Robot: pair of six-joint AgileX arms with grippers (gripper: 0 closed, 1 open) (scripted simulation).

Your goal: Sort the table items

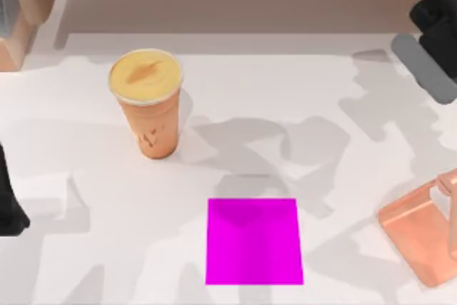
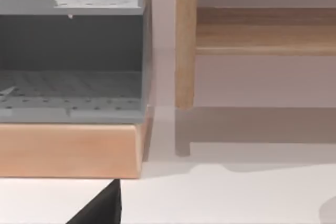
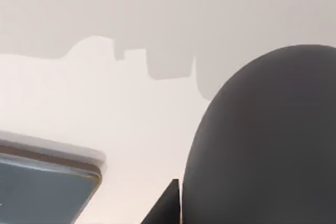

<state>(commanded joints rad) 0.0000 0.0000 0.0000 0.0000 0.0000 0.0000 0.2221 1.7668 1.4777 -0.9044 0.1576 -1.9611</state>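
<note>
Our right gripper (image 1: 433,33), at the far right of the table (image 1: 86,262), has its fingers closed on one dark grey computer mouse (image 1: 423,69). In the right wrist view the mouse's rounded body (image 3: 262,140) lies directly against one dark fingertip (image 3: 167,205). One flat grey-blue panel with a pale rim (image 3: 47,182) rests on the white surface beyond. Outward from the grip, we count one copper-coloured stand (image 1: 421,237) near the right edge. One flat magenta square (image 1: 253,241) lies at the near centre. One tall orange cup with a pale yellow lid (image 1: 146,101) stands upright at far left of centre, well apart from both grippers. Our left gripper (image 1: 11,208) is parked at the left edge, and we cannot tell whether it is open or closed. Its wrist view faces one grey rack with perforated shelves on a wooden base, and a separate wooden shelf beside it.
</note>
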